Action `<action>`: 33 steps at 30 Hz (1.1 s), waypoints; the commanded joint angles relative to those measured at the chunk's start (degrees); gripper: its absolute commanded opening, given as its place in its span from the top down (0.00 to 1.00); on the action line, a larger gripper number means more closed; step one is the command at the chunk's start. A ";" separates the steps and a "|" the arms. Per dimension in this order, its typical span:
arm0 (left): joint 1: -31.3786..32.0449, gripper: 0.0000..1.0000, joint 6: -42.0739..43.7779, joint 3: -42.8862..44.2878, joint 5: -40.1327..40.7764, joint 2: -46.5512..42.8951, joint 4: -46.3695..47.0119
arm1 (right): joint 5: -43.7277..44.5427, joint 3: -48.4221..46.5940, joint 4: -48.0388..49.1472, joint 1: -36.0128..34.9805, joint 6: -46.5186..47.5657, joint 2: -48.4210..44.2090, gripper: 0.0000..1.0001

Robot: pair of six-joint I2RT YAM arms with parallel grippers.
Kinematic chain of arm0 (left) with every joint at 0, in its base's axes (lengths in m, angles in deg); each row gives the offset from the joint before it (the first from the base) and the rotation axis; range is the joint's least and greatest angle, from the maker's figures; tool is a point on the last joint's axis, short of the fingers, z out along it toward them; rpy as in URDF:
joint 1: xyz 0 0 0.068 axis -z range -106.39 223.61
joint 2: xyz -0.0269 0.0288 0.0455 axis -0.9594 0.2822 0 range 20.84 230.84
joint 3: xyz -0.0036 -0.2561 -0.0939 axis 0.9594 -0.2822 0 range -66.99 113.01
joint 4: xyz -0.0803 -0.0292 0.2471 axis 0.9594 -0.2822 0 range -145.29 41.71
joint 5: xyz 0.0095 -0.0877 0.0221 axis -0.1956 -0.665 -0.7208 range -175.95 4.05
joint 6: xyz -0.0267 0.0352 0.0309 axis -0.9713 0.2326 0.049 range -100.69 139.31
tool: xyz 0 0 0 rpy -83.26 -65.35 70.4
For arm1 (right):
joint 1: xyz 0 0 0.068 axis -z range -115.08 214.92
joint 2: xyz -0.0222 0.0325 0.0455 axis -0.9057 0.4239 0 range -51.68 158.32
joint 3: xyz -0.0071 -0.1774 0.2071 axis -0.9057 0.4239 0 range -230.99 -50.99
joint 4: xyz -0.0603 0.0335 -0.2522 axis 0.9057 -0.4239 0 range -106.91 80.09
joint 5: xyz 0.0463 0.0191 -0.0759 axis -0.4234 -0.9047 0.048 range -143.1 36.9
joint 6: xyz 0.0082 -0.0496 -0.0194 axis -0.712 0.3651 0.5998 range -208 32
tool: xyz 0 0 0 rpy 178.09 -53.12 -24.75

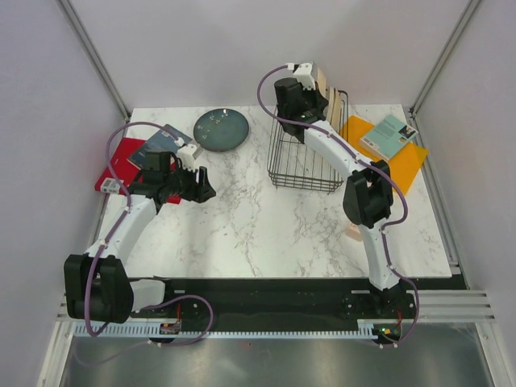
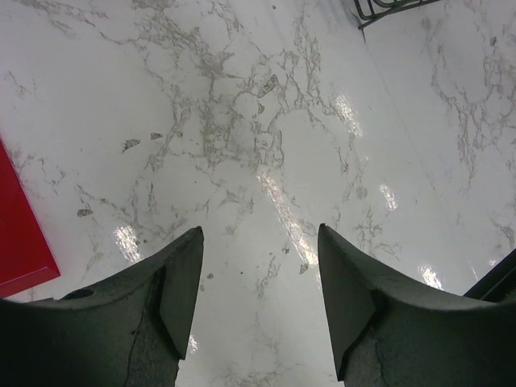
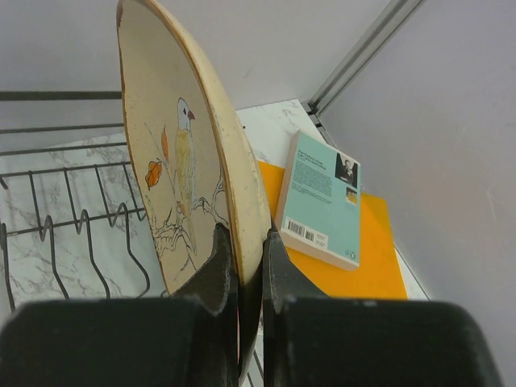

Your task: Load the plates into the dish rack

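We record: right end effector clamped on upright bird plate at dish rack; left end effector agape above marble surface; teal plate flat.

On the counter, the rack stands at the back, a plate on edge above it. Another plate lies left, a book on a board right.

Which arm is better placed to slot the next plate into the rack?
Right. The right gripper is shut on the bird plate, held on edge at the dish rack's far end. The left gripper is open and empty over the bare table, away from the rack.
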 commanded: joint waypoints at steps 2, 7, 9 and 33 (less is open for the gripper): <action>0.19 0.35 -0.82 -1.66 -0.82 -0.71 0.71 | 4.01 -5.23 6.35 1.17 0.99 0.29 1.00; 0.19 0.35 -0.90 -1.92 -0.65 -0.53 0.62 | 3.83 -4.00 6.00 1.79 0.47 1.35 1.00; 0.11 0.35 -1.26 -1.75 -0.56 -0.18 0.71 | 2.78 -3.56 5.39 1.97 -0.76 1.96 1.00; 0.19 0.35 -2.84 4.59 1.55 3.86 0.53 | -1.62 -3.29 -0.59 0.39 -6.13 6.36 1.00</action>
